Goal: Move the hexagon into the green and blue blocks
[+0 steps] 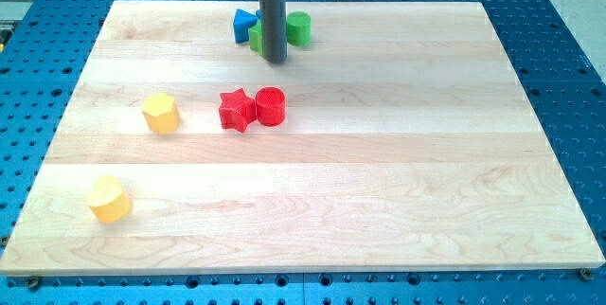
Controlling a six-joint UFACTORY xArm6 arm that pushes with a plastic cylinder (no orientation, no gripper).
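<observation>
worktop (379,201): pale wooden board on a blue perforated base; carries every block. Landmark for all places below: the yellow hexagon.

rod: dark, upright, coming down from the view's top; my tip (275,61) rests on the board well up and to the view's right of the hexagon, just in front of the green and blue cluster. Far from the block it must push, so by my reading the push has not begun.

end effector: a plain rod, no jaws; nothing to spread, press together or pinch, and it touches no block that I can confirm.

green and blue blocks: the goal. Blue block (245,26), pointed shape, a green block (257,40) partly hidden behind the rod, and a green cylinder (299,28); all huddled together, far up-right of the hexagon.

red star (237,110) and red cylinder (271,106): touching each other, just right of the hexagon; they sit near the straight line to the goal, likely obstacles.

yellow hexagon (161,113): the task's thing, at the view's left-middle, untouched.

yellow block (109,199): rounded, exact shape unclear; below-left of the hexagon, out of play.
</observation>
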